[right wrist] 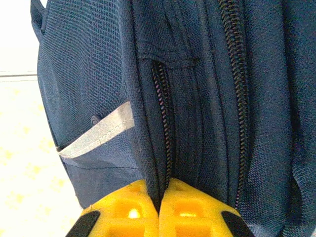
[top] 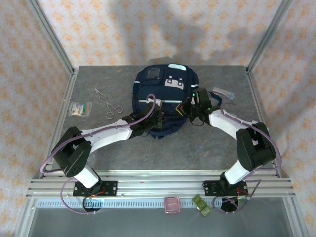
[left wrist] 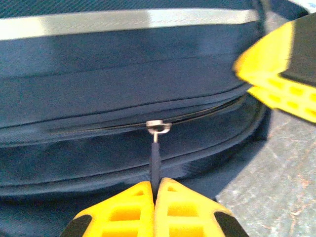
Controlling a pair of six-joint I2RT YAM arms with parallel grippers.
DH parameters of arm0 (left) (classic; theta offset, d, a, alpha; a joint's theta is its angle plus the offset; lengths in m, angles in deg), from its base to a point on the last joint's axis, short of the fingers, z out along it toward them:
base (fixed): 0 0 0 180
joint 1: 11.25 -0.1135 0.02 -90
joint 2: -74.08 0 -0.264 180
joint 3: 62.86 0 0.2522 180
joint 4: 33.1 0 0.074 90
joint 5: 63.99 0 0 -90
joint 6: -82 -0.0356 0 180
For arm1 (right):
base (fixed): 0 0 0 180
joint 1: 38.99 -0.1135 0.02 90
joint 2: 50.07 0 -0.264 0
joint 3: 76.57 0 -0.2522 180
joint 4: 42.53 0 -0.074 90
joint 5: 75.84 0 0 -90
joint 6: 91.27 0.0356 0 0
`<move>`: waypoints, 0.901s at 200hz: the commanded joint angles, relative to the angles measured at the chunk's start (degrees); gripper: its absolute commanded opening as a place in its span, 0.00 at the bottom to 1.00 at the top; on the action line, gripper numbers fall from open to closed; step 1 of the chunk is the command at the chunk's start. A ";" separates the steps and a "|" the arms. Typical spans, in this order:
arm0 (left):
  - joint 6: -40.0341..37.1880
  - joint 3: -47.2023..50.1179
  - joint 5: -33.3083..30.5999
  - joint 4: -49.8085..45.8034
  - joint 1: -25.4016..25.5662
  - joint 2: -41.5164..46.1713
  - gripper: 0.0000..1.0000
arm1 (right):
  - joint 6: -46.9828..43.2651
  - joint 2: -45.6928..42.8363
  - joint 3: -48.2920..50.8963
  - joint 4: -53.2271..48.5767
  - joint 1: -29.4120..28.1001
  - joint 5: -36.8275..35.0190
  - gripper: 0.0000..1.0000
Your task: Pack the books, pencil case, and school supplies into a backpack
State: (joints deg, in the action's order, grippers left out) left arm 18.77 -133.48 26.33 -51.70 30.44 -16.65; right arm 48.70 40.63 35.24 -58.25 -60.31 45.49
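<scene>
A greenish-white flat packet [top: 80,109] lies near the left edge of the grey table [top: 197,148]. Just to its right sits a pair of scissors. A small green object [top: 201,205] rests on the near ledge, below the metal rails [top: 163,185].

Navy backpack [top: 165,96] with light grey stripes, white patches and a dark zipper pull [left wrist: 155,158]; mottled grey table [top: 197,148]; yellow-and-black left end effector [left wrist: 154,190] and right end effector [right wrist: 159,190]; cream walls [top: 148,29], orange floral print.

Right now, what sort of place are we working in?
Most likely a robot test cell, not a classroom: a grey tabletop fenced by aluminium frame posts, patterned backdrop sheets as walls, left arm and right arm bolted to a rail.
</scene>
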 commanded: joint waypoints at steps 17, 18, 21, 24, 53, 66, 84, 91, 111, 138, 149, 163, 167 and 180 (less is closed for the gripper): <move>0.84 5.54 -6.09 -1.47 -6.18 5.18 0.00 | 0.12 -2.79 0.71 4.24 1.18 -4.11 0.00; 0.79 5.71 -6.10 -1.48 -6.40 5.29 0.00 | 0.12 -2.84 0.72 4.28 1.23 -4.10 0.00; 0.69 6.12 -6.30 -1.61 -7.05 5.56 0.00 | 0.12 -2.96 0.78 4.32 1.40 -4.10 0.00; 0.52 6.45 -6.42 -1.70 -7.71 5.79 0.00 | 0.17 -3.09 0.82 4.33 1.46 -4.18 0.00; -0.87 8.51 -8.51 -2.67 -13.14 7.49 0.00 | -0.14 -4.07 1.00 4.55 2.22 -4.53 0.00; -1.36 8.55 -10.21 -3.01 -15.05 7.39 0.00 | 0.01 -4.31 1.13 4.84 2.50 -4.85 0.00; -1.12 8.13 -11.66 -2.63 -17.54 6.14 0.00 | 0.10 -4.23 1.04 5.55 2.60 -4.70 0.00; -1.07 7.73 -12.27 -2.55 -18.39 5.37 0.00 | 0.12 -4.22 1.00 5.71 2.60 -4.57 0.00; -0.26 6.34 -14.07 -2.79 -20.34 3.03 0.00 | 0.38 -4.12 0.83 6.17 2.60 -4.65 0.00; 0.29 5.37 -13.67 -1.96 -21.12 2.15 0.00 | 0.32 -3.86 0.44 6.55 2.58 -3.77 0.00; 0.20 5.17 -12.26 -1.93 -20.95 2.54 0.00 | -0.49 -3.92 -0.24 5.91 2.63 -3.88 0.00; -0.09 5.44 -10.51 -1.66 -20.38 3.77 0.16 | -1.87 -3.86 -1.29 5.13 2.86 -4.18 0.00; -0.18 5.54 -10.03 -1.71 -20.21 4.21 0.21 | -2.25 -3.68 -1.66 4.97 3.02 -3.93 0.00; -0.43 5.86 -8.87 -1.81 -19.34 5.98 0.35 | -3.56 -2.71 -3.36 3.80 3.61 -2.82 0.00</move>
State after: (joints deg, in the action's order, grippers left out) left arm 18.44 -126.49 15.64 -52.93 9.81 -14.03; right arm 48.14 38.49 35.98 -56.43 -58.41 44.44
